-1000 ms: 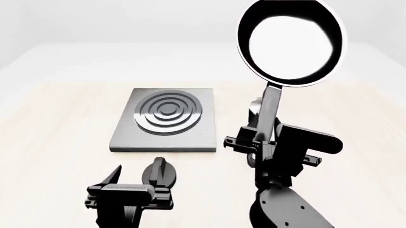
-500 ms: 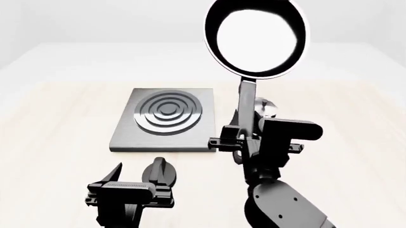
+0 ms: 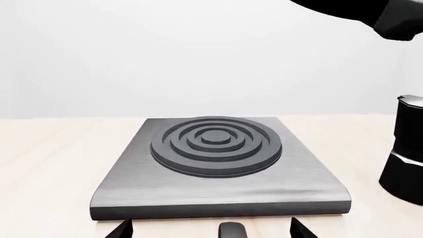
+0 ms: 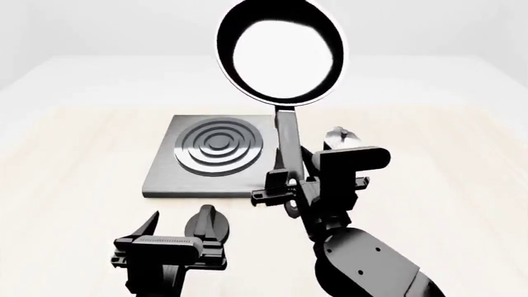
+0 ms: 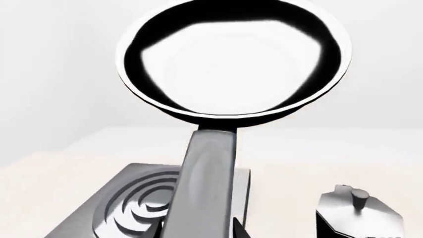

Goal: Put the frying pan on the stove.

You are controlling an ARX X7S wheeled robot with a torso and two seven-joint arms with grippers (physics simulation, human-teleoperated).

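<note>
The frying pan is a round glossy black pan with a long dark grey handle, held high in the air above the table, over the stove's far right corner. It fills the right wrist view. My right gripper is shut on the handle's near end. The stove is a flat dark grey slab with raised rings, bare on top; it also shows in the left wrist view and the right wrist view. My left gripper is open and empty, in front of the stove.
A small round black knob lies between the left gripper's fingers. A black moka pot with a silver lid stands right of the stove, partly hidden behind my right arm in the head view. The table is light wood.
My right arm has carried the frying pan to the left, from the table's right side to above the stove's right edge. The left arm has not moved.
</note>
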